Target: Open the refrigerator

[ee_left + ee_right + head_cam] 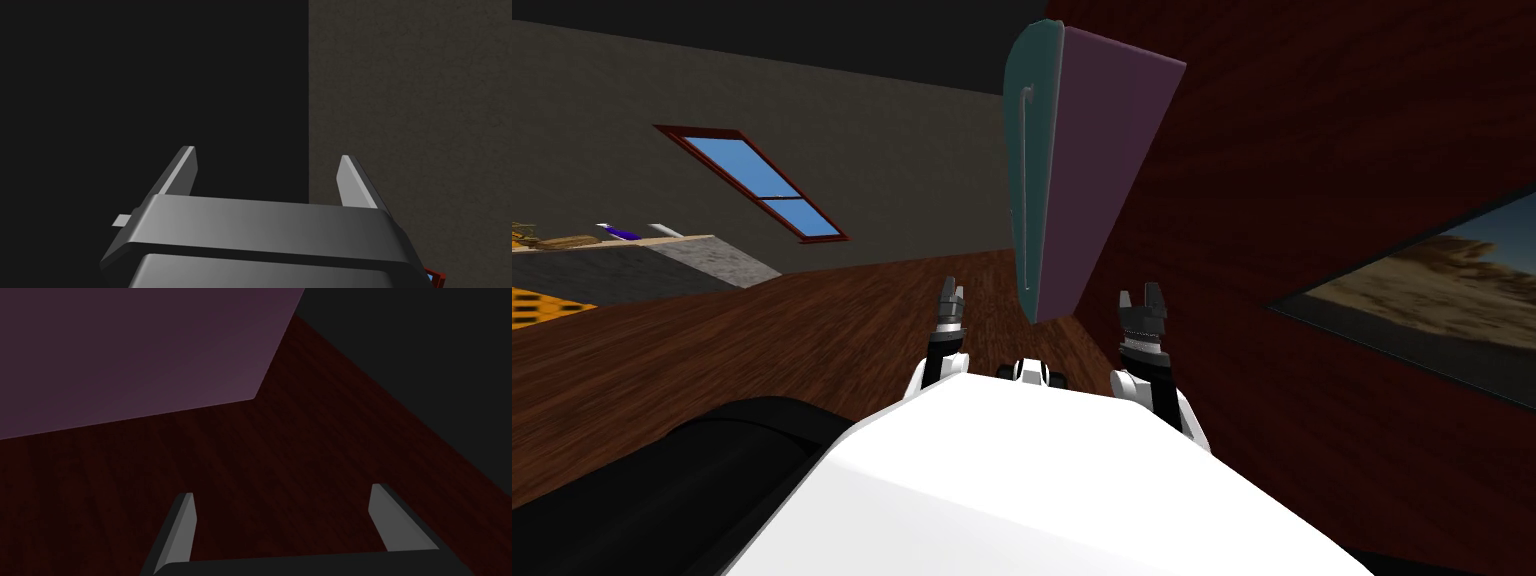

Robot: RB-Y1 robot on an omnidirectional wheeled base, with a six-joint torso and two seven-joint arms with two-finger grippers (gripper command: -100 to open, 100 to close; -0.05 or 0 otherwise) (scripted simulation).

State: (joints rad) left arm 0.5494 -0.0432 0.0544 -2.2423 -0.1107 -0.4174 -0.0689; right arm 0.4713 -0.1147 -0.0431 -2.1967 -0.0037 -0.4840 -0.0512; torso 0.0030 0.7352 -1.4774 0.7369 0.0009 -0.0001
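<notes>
Both hands sit low just ahead of me, held apart from each other above the wood floor (762, 340). On my left, the left hand (950, 292) has its two thin fingers (186, 167) spread wide, with nothing between them. On my right, the right hand (1141, 295) is just as wide apart, and its fingers (184, 523) grip nothing. It points up along the dark red wood wall (250, 453) toward the refrigerator's purple side (140, 353) and touches neither.

Just beyond the two hands, and between them in the head view, stands the refrigerator (1102, 170). It is tall, with its base on the floor and its purple side next to the dark red wall (1312, 180). Its teal door (1040, 130) sits flush against the body and faces my left. A long, slim handle (1025, 190) runs upright along the door's face.

A framed landscape picture (1432, 290) hangs on the red wall to my right. Farther off to my left is a worktop (662, 262) carrying a few small things, with an orange patterned mat (542, 305) on the floor near it. On the grey far wall is a red-framed window (757, 185).
</notes>
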